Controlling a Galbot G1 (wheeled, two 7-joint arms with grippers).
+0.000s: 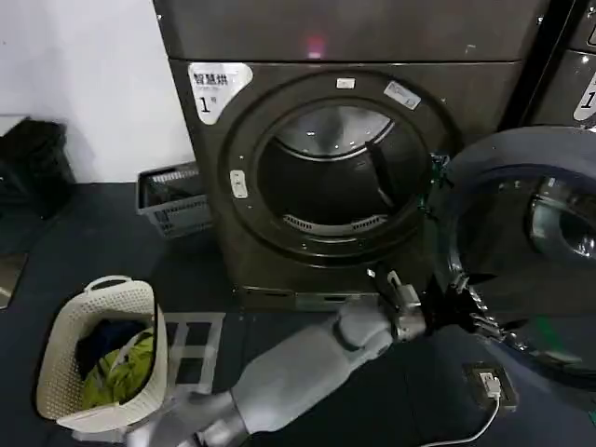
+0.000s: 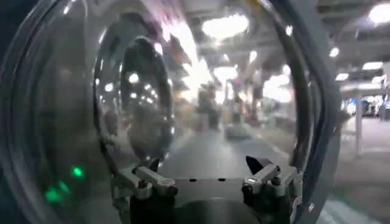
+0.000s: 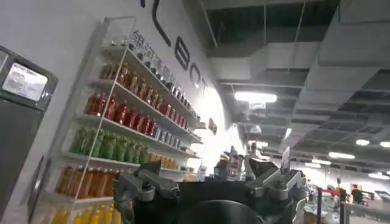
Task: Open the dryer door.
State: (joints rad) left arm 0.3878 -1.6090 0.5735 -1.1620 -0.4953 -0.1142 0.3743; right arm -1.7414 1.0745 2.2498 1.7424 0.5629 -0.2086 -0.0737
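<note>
Head view: the dryer [image 1: 354,158] is the big dark machine with a "1" label [image 1: 217,88] and a small pink light [image 1: 316,44].
Dryer door [image 1: 521,251]: swung wide open, hanging out to the right of the dryer's round hole.
Drum [image 1: 337,172]: dark inside; no clothes can be seen in it.
White basket [image 1: 98,358]: on the floor, left of the dryer and closer to the robot, with green and dark blue clothes in it.
Grey basket [image 1: 169,198]: on the floor, just beside the dryer's left side; what is in it cannot be told.
Left gripper [image 1: 456,312]: low, right of the dryer, right up against the open door's rim.
Left wrist view: the left gripper's fingers [image 2: 155,178] are apart, with the door's curved glass [image 2: 140,97] right in front of them.
Right wrist view: the right gripper [image 3: 210,182] has its fingers apart, holding nothing, pointing at shelves of bottles [image 3: 122,119] on a wall.
</note>
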